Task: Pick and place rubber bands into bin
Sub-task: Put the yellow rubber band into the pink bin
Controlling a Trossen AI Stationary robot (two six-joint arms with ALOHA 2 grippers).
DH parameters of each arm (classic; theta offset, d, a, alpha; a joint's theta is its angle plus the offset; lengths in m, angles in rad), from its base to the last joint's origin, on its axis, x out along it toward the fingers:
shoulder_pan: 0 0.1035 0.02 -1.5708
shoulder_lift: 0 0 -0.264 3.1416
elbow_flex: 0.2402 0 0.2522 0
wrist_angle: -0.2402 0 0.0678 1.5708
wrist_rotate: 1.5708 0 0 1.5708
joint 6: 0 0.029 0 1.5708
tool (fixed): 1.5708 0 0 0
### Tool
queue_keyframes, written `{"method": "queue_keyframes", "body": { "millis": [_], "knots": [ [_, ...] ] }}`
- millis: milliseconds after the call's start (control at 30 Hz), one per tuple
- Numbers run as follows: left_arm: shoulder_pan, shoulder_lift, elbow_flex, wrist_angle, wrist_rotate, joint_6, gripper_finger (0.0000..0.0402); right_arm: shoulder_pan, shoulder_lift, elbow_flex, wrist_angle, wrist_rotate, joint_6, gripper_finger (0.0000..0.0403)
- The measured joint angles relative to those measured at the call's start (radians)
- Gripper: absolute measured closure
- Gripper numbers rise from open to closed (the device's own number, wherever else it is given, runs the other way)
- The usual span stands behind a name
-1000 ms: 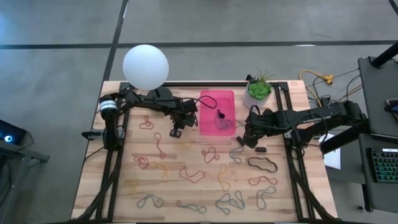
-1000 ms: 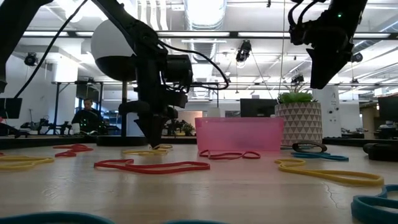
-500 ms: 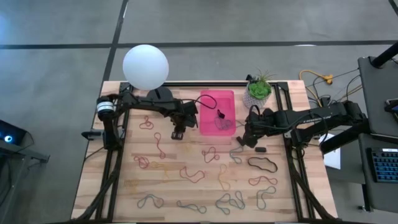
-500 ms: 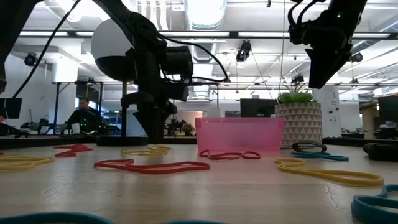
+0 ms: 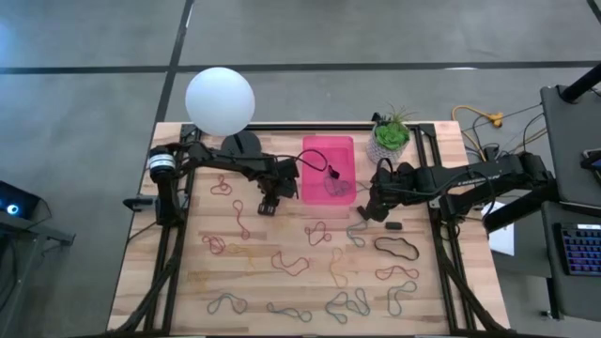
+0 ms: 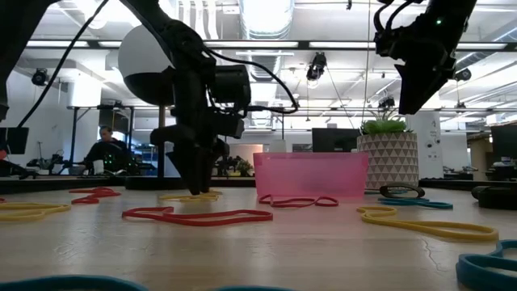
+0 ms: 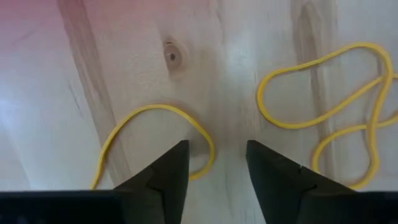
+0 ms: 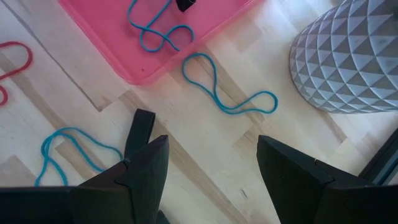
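Note:
Many rubber bands lie scattered on the wooden table, among them a red one (image 5: pixel 218 246) and a black one (image 5: pixel 397 248). The pink bin (image 5: pixel 329 150) stands at the far middle with bands inside it. My left gripper (image 7: pixel 216 152) is open, low over the table just left of the bin. Its fingers point down over a yellow rubber band (image 7: pixel 155 121), and a second yellow band (image 7: pixel 336 106) lies beside it. My right gripper (image 8: pixel 208 158) hangs open above the table, right of the bin's near corner, over a teal band (image 8: pixel 230 93).
A white globe lamp (image 5: pixel 220 100) stands at the far left and a potted plant (image 5: pixel 391 139) right of the bin. A small black piece (image 5: pixel 394 225) lies near my right gripper. A person (image 6: pixel 105 149) sits in the room beyond the table.
My left gripper has opened while staying low over the yellow bands left of the bin. It has shifted slightly toward the table's near edge.

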Motion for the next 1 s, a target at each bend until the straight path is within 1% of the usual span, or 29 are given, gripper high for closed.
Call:
{"method": "queue_keyframes", "body": {
  "millis": [300, 400, 567, 700, 767, 867, 933, 1000],
  "knots": [
    [-0.001, 0.056, -0.001, -0.004, 0.009, 0.026, 0.0372, 0.0, 0.0, 0.0, -0.002, 0.0, 0.049, 0.0172],
    [-0.001, 0.082, -0.001, -0.011, 0.014, 0.014, 0.0396, 0.0, 0.0, 0.0, -0.002, 0.0, 0.051, 0.0172],
    [-0.003, 0.085, 0.005, -0.026, 0.104, -0.089, 0.0401, 0.0, 0.0, -0.001, -0.002, 0.0, 0.052, 0.0172],
    [-0.011, 0.025, 0.037, -0.044, 0.14, -0.15, 0.0401, 0.0, 0.0, -0.002, -0.001, 0.0, 0.052, 0.0172],
    [-0.02, 0.0, 0.065, 0.024, 0.183, -0.162, 0.0401, 0.0, 0.0, -0.004, -0.002, 0.0, 0.052, 0.0172],
    [-0.024, -0.093, 0.118, 0.071, 0.218, -0.215, 0.0401, 0.0, 0.0, -0.005, -0.001, 0.002, 0.052, 0.0172],
    [-0.018, -0.145, 0.155, 0.154, 0.219, -0.238, 0.0401, 0.0, 0.0, -0.007, -0.001, 0.005, 0.052, 0.0172],
    [-0.017, -0.177, 0.185, 0.192, 0.215, -0.282, 0.0401, 0.0, 0.0, -0.007, 0.0, 0.006, 0.052, 0.0172]
  ]
}}
